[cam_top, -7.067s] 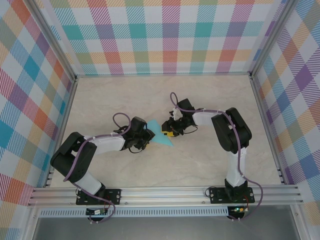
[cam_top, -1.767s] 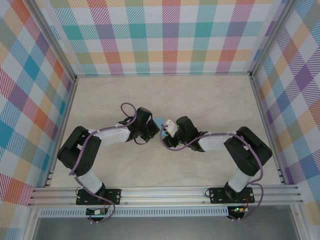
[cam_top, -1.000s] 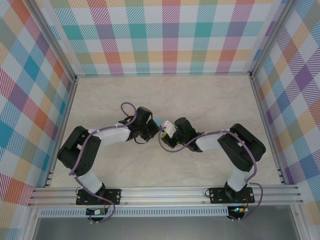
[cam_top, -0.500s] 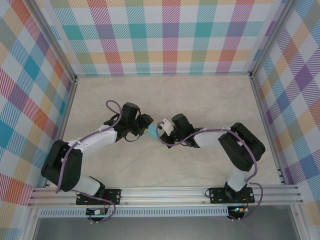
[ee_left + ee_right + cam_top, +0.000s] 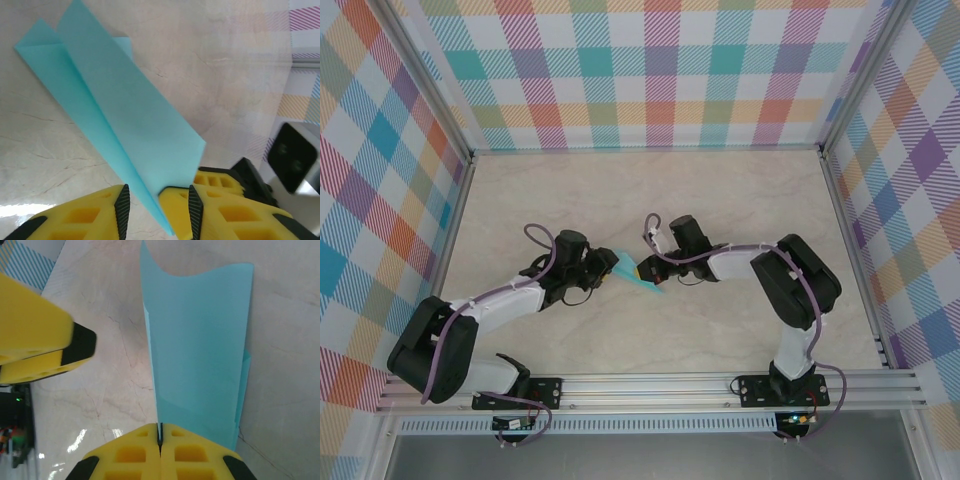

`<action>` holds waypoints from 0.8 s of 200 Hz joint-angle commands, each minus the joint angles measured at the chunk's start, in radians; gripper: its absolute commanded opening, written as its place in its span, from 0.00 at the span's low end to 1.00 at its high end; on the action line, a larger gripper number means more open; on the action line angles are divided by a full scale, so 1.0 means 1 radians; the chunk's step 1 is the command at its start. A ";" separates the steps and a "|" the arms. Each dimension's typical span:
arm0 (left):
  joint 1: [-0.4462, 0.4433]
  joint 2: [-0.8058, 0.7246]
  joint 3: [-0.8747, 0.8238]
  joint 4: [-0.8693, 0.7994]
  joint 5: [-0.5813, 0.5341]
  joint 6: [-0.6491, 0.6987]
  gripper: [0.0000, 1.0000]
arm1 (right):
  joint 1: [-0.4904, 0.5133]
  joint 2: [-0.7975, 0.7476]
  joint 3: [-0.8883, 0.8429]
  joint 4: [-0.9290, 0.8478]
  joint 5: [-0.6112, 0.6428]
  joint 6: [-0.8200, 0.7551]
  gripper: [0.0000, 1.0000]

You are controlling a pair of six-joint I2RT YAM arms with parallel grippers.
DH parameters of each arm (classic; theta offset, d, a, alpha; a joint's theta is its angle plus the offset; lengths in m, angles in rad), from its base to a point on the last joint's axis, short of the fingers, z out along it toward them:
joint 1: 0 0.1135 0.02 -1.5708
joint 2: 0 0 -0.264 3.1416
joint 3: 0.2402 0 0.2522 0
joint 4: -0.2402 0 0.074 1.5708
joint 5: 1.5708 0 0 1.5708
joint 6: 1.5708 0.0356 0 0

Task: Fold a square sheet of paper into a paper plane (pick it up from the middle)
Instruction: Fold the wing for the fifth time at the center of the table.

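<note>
right gripper (image 5: 160, 439) is clamping the paper plane (image 5: 200, 340) at the middle of the table (image 5: 740, 200) | left gripper (image 5: 156, 200) is standing apart, clear of the plane, just left | progress: narrow dart is looking folded; likely only final creasing and release remaining

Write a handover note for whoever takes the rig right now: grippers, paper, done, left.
Left gripper: open, jaws beside the paper plane, not clamping.
Right gripper: shut on the plane's fold edge, one flap standing up.
Plane: mid-table, between the two arms; can't tell if it rests on the surface.
Done: sheet folded into a narrow, layered dart.
Left: probably sharpen the creases, spread the wings, then release.
</note>
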 commanded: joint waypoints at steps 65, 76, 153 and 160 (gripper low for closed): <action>-0.045 0.160 0.017 0.223 0.065 0.026 0.29 | -0.048 0.105 0.059 0.060 -0.206 0.293 0.00; -0.047 0.179 0.021 0.237 0.068 0.026 0.28 | -0.048 0.111 0.066 0.050 -0.205 0.312 0.00; -0.051 0.270 0.053 0.262 0.069 0.046 0.24 | -0.049 0.148 0.082 0.000 -0.174 0.355 0.00; -0.051 0.276 0.055 0.263 0.069 0.049 0.24 | -0.049 0.151 0.083 -0.003 -0.172 0.354 0.00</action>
